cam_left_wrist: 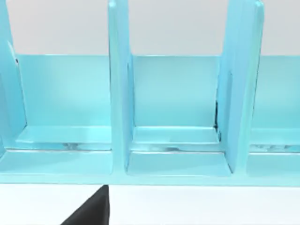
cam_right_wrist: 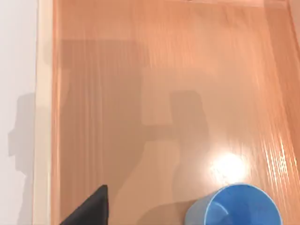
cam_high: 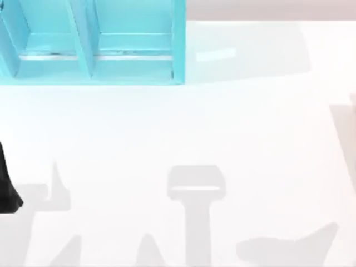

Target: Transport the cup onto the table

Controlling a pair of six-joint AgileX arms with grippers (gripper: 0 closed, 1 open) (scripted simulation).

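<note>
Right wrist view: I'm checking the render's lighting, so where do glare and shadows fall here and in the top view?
Right wrist view: a bright glare spot sits on the wooden surface just above the cup, with broad soft shadows across the wood. Top view: grey arm-shaped shadows lie on the white table, and a pale reflection shows beside the turquoise shelf.

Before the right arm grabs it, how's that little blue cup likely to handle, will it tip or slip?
The cup stands upright, mouth open, on a wooden surface, and looks empty, so it is probably light. Its plain tapered wall, with no handle, may slide in a loose grip. A sideways nudge would likely tip it, then it might roll.
</note>
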